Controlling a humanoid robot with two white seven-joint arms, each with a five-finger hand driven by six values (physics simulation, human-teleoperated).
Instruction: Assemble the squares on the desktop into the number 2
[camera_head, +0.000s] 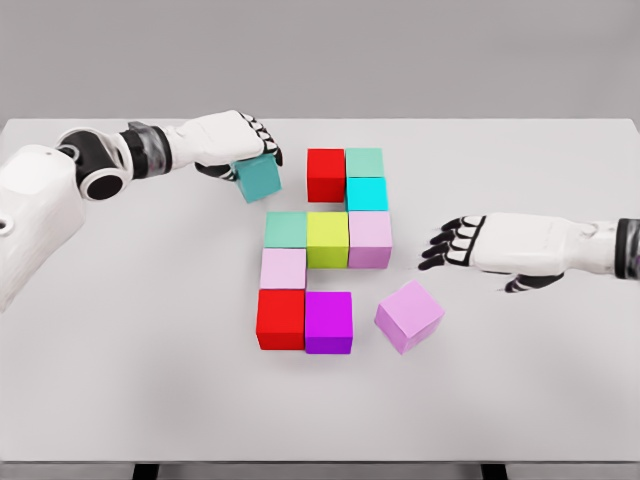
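Coloured cubes lie on the white table (120, 380) in a partial figure. A red cube (325, 174) and a pale green cube (365, 162) form the top row, with a cyan cube (367, 193) under the green one. The middle row is a green cube (286, 229), a yellow-green cube (327, 238) and a pink cube (370, 238). Below come a pale pink cube (283, 268), a red cube (281, 318) and a magenta cube (329, 322). My left hand (240, 150) is shut on a teal cube (258, 179), held tilted left of the top red cube. My right hand (452, 243) hovers open, above a loose, rotated lilac cube (409, 316).
The table's front edge runs along the bottom of the view and its far edge lies behind the cubes. Grey wall fills the background.
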